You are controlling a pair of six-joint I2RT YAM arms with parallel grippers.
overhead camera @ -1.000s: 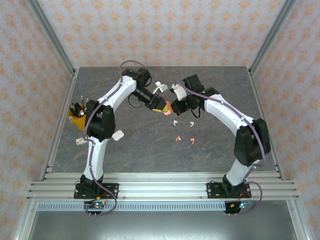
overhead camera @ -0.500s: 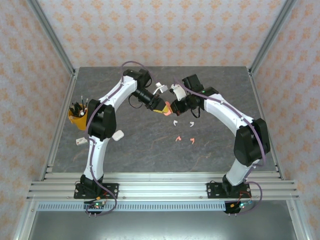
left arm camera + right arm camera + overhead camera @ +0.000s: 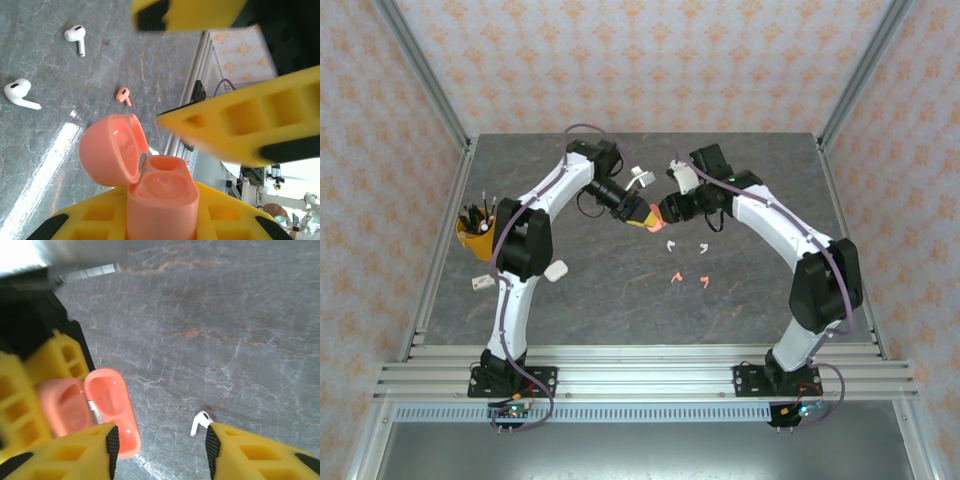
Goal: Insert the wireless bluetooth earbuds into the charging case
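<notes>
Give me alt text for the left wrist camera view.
A salmon-pink plastic charging case, lid flipped open, is held in the left arm's yellow fingers. Beyond it, two white stemmed earbuds and one salmon-pink earbud lie on the grey marbled table.

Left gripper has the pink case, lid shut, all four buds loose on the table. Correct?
Not quite. The lid is open, swung back on its hinge, as the left wrist view shows. The rest stands: the left gripper holds the pink case, and all four earbuds lie loose on the table.
</notes>
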